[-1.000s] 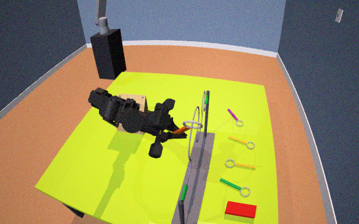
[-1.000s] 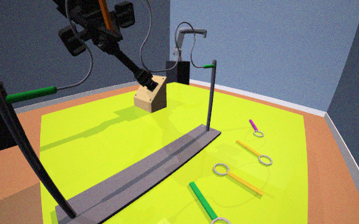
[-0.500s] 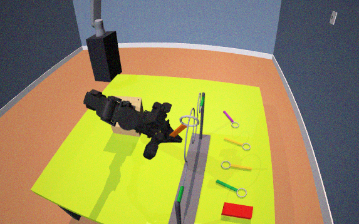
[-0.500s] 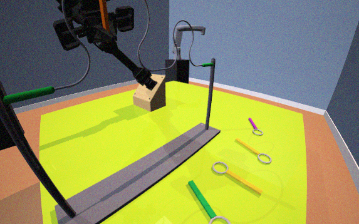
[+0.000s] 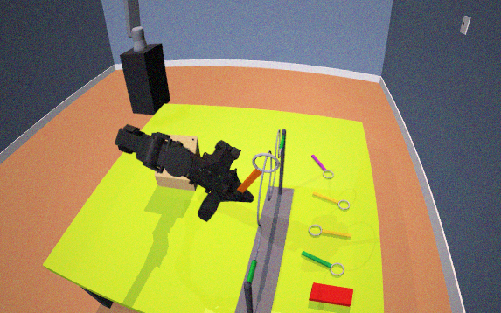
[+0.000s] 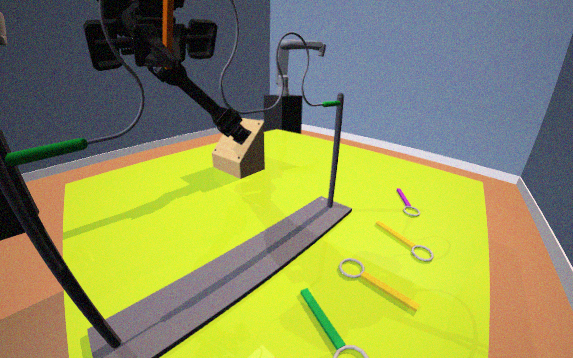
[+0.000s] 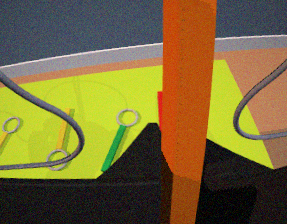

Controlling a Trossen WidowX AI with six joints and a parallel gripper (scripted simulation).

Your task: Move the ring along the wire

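Observation:
My gripper (image 5: 243,190) (image 6: 167,45) is shut on the orange handle (image 5: 248,181) (image 6: 168,20) (image 7: 188,96) and holds it high above the table. The handle's grey ring (image 5: 253,162) is high up between the posts, above the far post's green wire part (image 5: 281,141) (image 6: 332,104). The thin grey wire (image 5: 260,197) (image 6: 140,100) (image 7: 67,123) runs through the ring; I cannot tell if they touch. The near post (image 5: 248,297) (image 6: 43,240) carries the other green part (image 5: 252,271) (image 6: 45,151). The ring is out of frame in the exterior view and the wrist view.
A grey base plate (image 5: 274,227) (image 6: 218,285) joins the posts. To its right lie spare rings with purple (image 5: 319,163) (image 6: 404,197), yellow (image 5: 328,198) (image 6: 395,234) and green (image 5: 317,260) (image 6: 323,320) handles, and a red block (image 5: 331,294). The arm stands on a wooden block (image 5: 177,179) (image 6: 240,152).

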